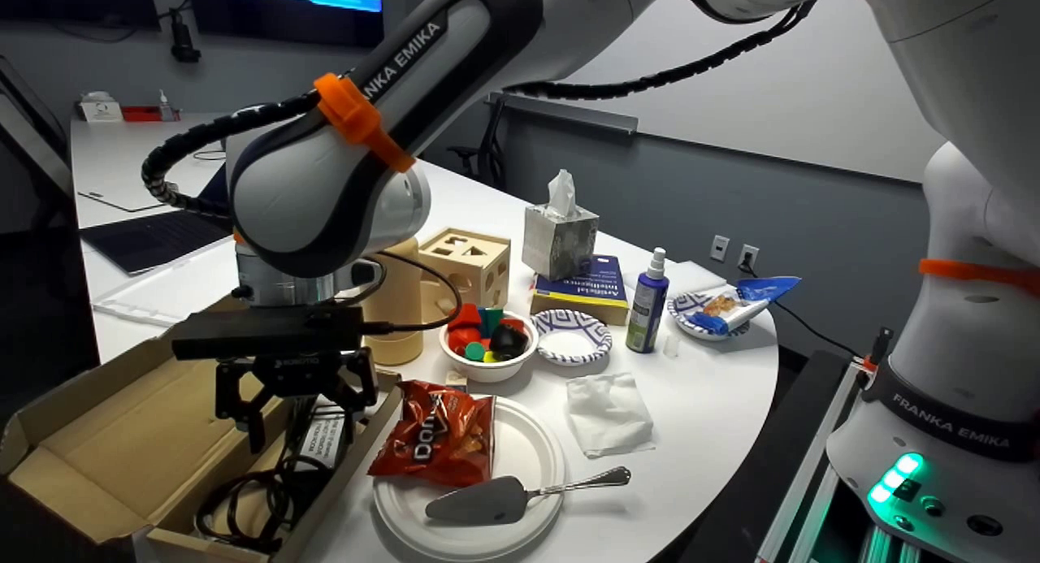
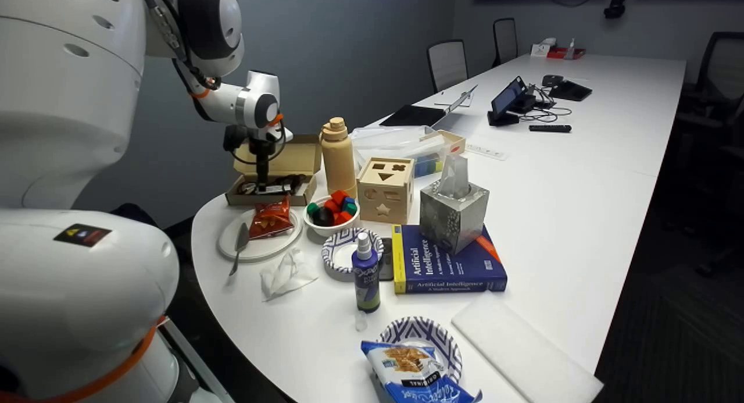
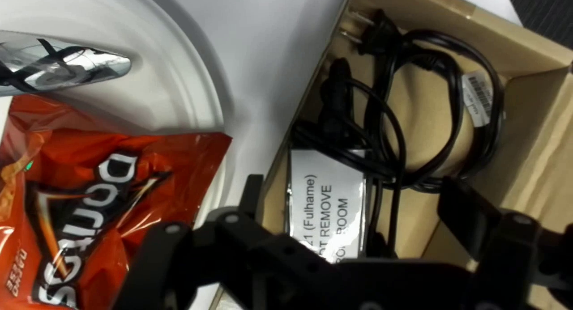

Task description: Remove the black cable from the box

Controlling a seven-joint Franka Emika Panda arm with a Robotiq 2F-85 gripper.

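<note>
The glossy black power cable (image 3: 455, 95) lies coiled inside the long, open brown cardboard box (image 3: 523, 117), which in an exterior view stands at the near left of the white table (image 1: 682, 425). There its loops fill the near end of the box, while the white printed label (image 3: 327, 198), probably on a hard power brick, sits farther along. The black two-finger gripper (image 3: 351, 196) hangs over the box with its fingers well apart and nothing pinched between them; how far the tips reach past the rim cannot be told.

The cable looks light and smooth, limp yet springy enough to keep its round loops, so a pinch on one strand will likely let the coil sag open rather than rise whole. If it joins the brick, which the tangle hides, that weight will drag below the grip. The bunched strands (image 3: 380, 167) just beside the label seem the best hold, since several can be closed on together. The stiff black two-prong plug (image 3: 380, 35) offers a firm grip but lies close to the wall, leaving little finger room. The lift should go straight up: the red foil chip bag (image 1: 443, 433), on a round white plate (image 1: 528, 441), lies near the box's right side.
</note>
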